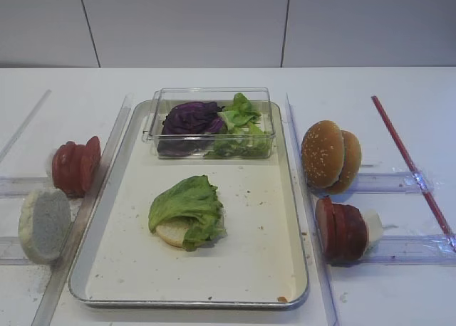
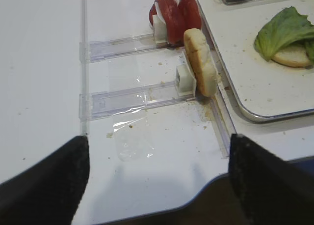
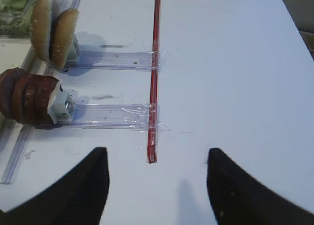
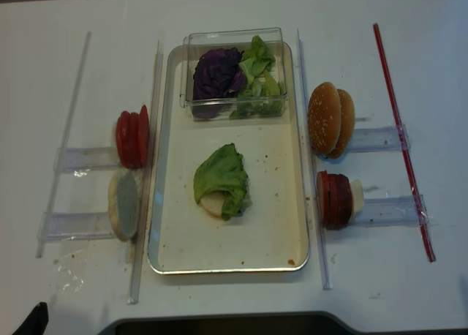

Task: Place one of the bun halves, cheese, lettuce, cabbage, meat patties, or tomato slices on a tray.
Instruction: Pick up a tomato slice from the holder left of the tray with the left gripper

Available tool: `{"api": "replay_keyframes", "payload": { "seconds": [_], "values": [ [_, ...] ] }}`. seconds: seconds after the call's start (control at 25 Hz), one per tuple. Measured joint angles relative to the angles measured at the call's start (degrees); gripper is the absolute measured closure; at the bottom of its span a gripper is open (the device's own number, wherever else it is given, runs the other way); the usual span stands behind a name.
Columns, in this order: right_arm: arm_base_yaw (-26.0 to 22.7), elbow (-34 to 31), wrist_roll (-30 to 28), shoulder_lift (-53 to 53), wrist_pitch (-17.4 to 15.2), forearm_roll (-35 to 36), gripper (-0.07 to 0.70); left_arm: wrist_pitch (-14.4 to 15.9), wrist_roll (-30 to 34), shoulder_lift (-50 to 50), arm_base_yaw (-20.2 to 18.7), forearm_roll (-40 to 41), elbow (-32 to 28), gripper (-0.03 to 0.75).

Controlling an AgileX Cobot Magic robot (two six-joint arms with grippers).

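Note:
On the tray (image 1: 249,258) a lettuce (image 1: 187,201) leaf lies over a pale bun half (image 1: 173,233). Tomato slices (image 1: 75,166) and another pale bun half (image 1: 44,223) stand on edge left of the tray. Sesame bun halves (image 1: 324,155) and meat patties (image 1: 340,230) stand on its right. Cabbage (image 1: 189,119) sits in a clear box. No cheese shows. My left gripper (image 2: 157,181) is open over the table's front edge, short of the standing bun half (image 2: 200,63). My right gripper (image 3: 157,185) is open and empty, with the patties (image 3: 27,99) to its far left.
A clear plastic box (image 1: 214,98) with cabbage and more lettuce stands at the tray's far end. Clear plastic rails (image 1: 392,249) hold the stacks on both sides. A red rod (image 1: 410,162) is taped along the right. Crumbs dot the table near the left rails.

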State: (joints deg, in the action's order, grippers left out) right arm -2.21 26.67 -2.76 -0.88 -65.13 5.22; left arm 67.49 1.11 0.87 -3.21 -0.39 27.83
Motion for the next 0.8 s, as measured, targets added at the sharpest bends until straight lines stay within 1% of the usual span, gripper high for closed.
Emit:
{"api": "replay_keyframes", "payload": {
  "seconds": [0.8],
  "values": [
    [0.0, 0.0, 0.0, 0.0, 0.0, 0.0, 0.176, 0.0, 0.0, 0.0, 0.0, 0.0, 0.0, 0.181]
  ]
}}
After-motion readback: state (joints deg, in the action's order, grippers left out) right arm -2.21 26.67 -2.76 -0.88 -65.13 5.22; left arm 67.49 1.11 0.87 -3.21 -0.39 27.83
